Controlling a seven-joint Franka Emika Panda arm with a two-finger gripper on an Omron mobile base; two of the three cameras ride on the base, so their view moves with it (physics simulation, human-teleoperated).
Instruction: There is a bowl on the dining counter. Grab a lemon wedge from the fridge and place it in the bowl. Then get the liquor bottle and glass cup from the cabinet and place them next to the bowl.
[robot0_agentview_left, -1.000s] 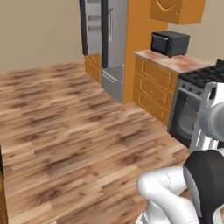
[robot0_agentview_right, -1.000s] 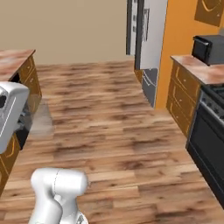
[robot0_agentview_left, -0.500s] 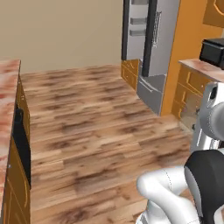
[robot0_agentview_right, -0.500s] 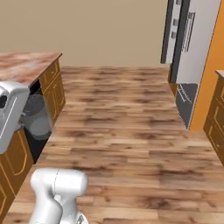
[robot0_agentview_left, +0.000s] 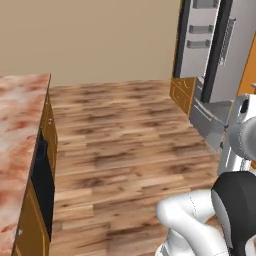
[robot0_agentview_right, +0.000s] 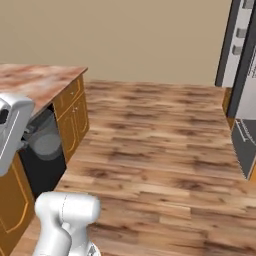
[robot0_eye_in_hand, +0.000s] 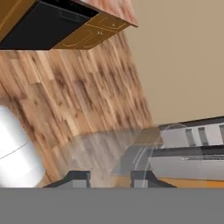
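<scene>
While the glass cup (robot0_eye_in_hand: 131, 151) reads only as a faint translucent shape with curved outlines, it sits between the two dark fingertips of the gripper (robot0_eye_in_hand: 110, 177), and the hand is judged to hold it with the jaws drawn in narrow around it. Item, carried: glass cup, at the hand, high above the wood floor (robot0_agentview_left: 125, 150); its outline is too pale to tell which way its long axis runs. Item, destination: a spot beside the bowl on the dining counter; where the bowl stands cannot be told from these views. Item, likely candidate: a counter with a reddish marbled top (robot0_agentview_left: 20, 125), on the left of the scene and near the base, orange-fronted, with a black dishwasher front (robot0_agentview_left: 42, 185) in its side; from the right base camera the same top (robot0_agentview_right: 40, 80) runs along the left. Item, opposite side: the steel fridge (robot0_agentview_left: 215, 50), far and to the right. Governing relation: the marbled counter lies left of the hand and the fridge right, with open floor between; if that counter is the dining one, the cup must travel leftward and up over its edge. Hazard, judged: the cup is glass, and contact with the counter edge could tip it in the fingers.
</scene>
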